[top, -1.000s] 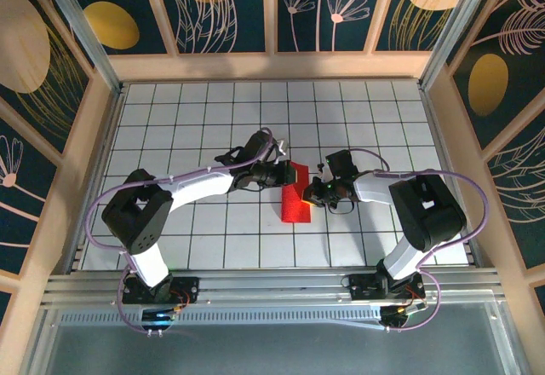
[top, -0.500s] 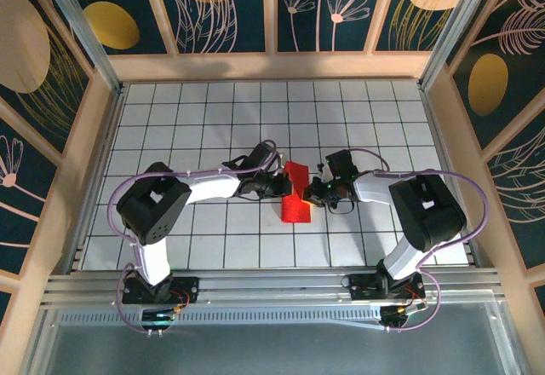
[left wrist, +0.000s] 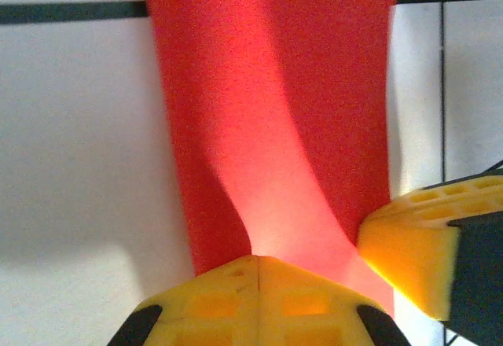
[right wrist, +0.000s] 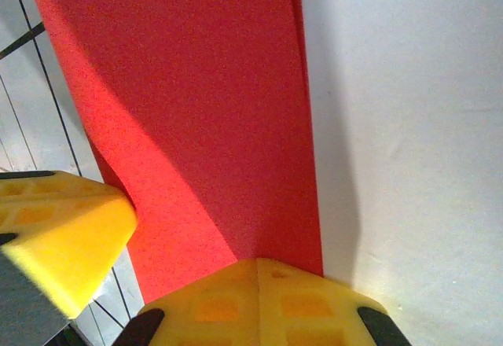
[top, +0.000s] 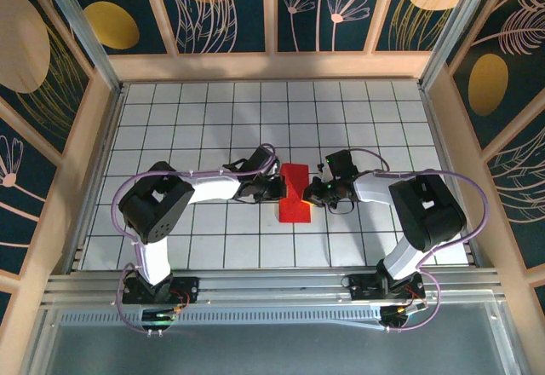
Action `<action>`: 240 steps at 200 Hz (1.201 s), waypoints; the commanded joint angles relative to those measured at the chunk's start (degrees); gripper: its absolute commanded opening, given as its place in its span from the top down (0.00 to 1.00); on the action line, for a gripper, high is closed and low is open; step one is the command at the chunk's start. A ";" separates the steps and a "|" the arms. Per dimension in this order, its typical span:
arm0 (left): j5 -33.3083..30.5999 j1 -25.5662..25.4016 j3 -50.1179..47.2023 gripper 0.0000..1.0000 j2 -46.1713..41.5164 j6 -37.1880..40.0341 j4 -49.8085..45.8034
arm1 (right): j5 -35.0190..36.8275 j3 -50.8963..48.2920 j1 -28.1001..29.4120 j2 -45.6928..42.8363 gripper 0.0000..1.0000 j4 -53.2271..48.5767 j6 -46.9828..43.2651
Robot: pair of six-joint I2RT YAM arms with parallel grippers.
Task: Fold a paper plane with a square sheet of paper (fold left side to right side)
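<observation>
Plainly, both pairs of fingers are pressed tight together, with no gap between the yellow pads. In the left wrist view we see the left gripper (left wrist: 258,261) with its fingers (left wrist: 220,299) meeting along one seam, right at the near edge of the square sheet of paper (left wrist: 314,110), which lifts in a soft curve toward the tips. We cannot tell whether a layer is nipped between them or merely touched. A yellow finger of the right gripper (left wrist: 413,248) rests against the opposite long red edge. In the right wrist view the right gripper (right wrist: 258,263) is likewise closed, its fingers (right wrist: 302,303) sitting on the paper's (right wrist: 196,110) edge, with a pad of the left gripper (right wrist: 63,236) close by. From above, we find the sheet (top: 296,196) folded into a narrow red strip near the middle of the table (top: 213,111), between the left gripper (top: 279,189) and the right gripper (top: 315,192), which face each other across it. The table is white tile with dark grid lines, edged by a pale wooden frame (top: 272,65). Dark blue panels (top: 298,8) with gold and line-drawn plant shapes enclose it, and a metal rail (top: 272,285) carries the arm bases.
</observation>
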 commanded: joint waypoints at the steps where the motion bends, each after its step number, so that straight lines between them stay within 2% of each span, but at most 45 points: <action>1: -1.60 0.01 -1.15 0.97 1.27 0.11 -1.64 | 8.00 -1.35 0.50 3.45 1.00 -7.13 -1.31; 80: -3.64 0.60 -4.16 0.99 0.60 0.28 -2.17 | 8.35 -1.36 0.58 3.91 1.00 -7.57 -1.56; 135: -3.46 2.44 -7.14 1.00 -2.52 0.26 -1.64 | 8.22 -1.17 0.50 4.03 1.00 -7.66 -1.69; 187: -3.38 3.78 -6.02 1.00 -6.69 1.96 -2.60 | 8.17 -1.08 0.59 4.01 1.00 -7.75 -1.73; 240: 5.01 3.26 -4.19 1.00 -8.27 3.21 3.32 | 8.09 -0.82 0.65 4.11 1.00 -7.85 -1.78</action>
